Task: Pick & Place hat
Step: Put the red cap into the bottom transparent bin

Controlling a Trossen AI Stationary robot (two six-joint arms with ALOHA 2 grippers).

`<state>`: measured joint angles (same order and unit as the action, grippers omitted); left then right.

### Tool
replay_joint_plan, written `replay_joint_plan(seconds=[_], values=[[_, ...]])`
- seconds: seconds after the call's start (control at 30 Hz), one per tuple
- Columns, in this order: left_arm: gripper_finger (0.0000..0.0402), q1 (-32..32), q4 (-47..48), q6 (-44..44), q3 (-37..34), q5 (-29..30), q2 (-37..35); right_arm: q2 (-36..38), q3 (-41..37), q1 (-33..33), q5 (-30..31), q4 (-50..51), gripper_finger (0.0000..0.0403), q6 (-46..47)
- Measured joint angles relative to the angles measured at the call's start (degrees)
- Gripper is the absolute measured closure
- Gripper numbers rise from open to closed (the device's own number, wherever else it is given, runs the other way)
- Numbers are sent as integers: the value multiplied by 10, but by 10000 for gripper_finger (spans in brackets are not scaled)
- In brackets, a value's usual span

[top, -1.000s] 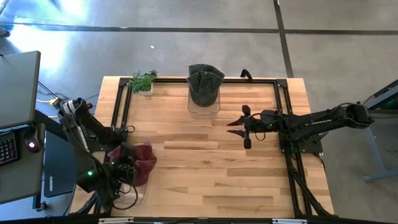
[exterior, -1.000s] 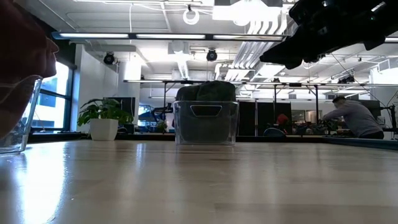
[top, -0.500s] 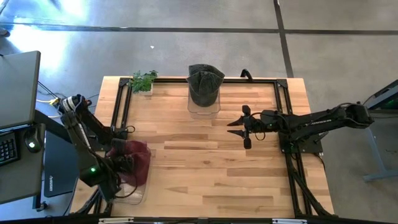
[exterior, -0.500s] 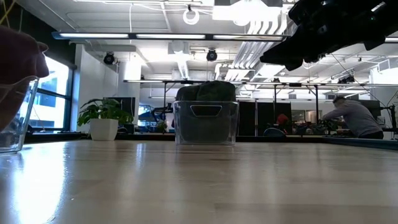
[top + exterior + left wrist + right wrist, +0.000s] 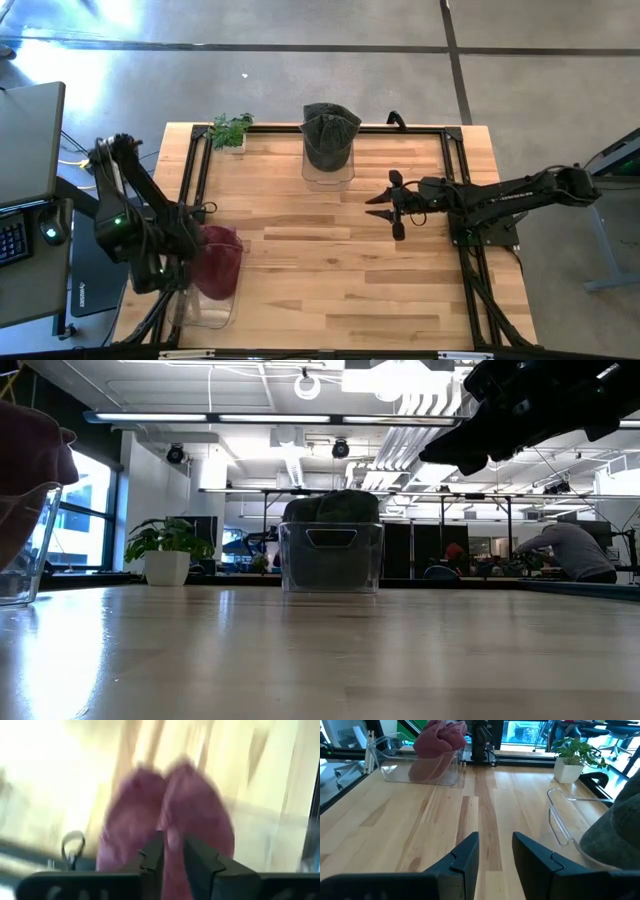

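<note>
Maroon hat [image 5: 218, 260] lies in clear bin [image 5: 205, 312], left gripper [image 5: 172, 851] slightly parted above it; release nearly done, withdrawal left.

My left gripper [image 5: 172, 851] hangs low at the near-left corner, fingers slightly parted; my right gripper [image 5: 383, 205] hovers mid-surface, arm outstretched, jaws apart.

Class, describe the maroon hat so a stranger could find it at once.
Start at the wooden table and go to its near-left corner, by the left arm. There a clear bin holds the maroon hat. The other hat, in the far bin, is dark green.
</note>
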<state>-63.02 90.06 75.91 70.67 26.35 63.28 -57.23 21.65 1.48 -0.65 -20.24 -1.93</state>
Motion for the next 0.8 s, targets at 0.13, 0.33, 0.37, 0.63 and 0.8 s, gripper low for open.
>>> replay_joint_plan(seconds=[0.13, 0.33, 0.37, 0.63, 0.8], values=[[385, 0, -42, -10, 0, 63, -4, 0, 0, 0, -7, 4, 289, 0], [393, 0, -149, -32, -43, -24, 11, 0, 0, 0, -29, 4, 289, -5], [395, 0, -150, -23, -56, -31, 11, 0, 0, 0, -29, 4, 289, -8], [401, 0, -74, 54, -136, -61, 16, 0, 0, 0, -44, 4, 289, -5], [401, 0, 3, 121, -137, 41, 17, 0, 0, -3, -73, 3, 289, 20]])
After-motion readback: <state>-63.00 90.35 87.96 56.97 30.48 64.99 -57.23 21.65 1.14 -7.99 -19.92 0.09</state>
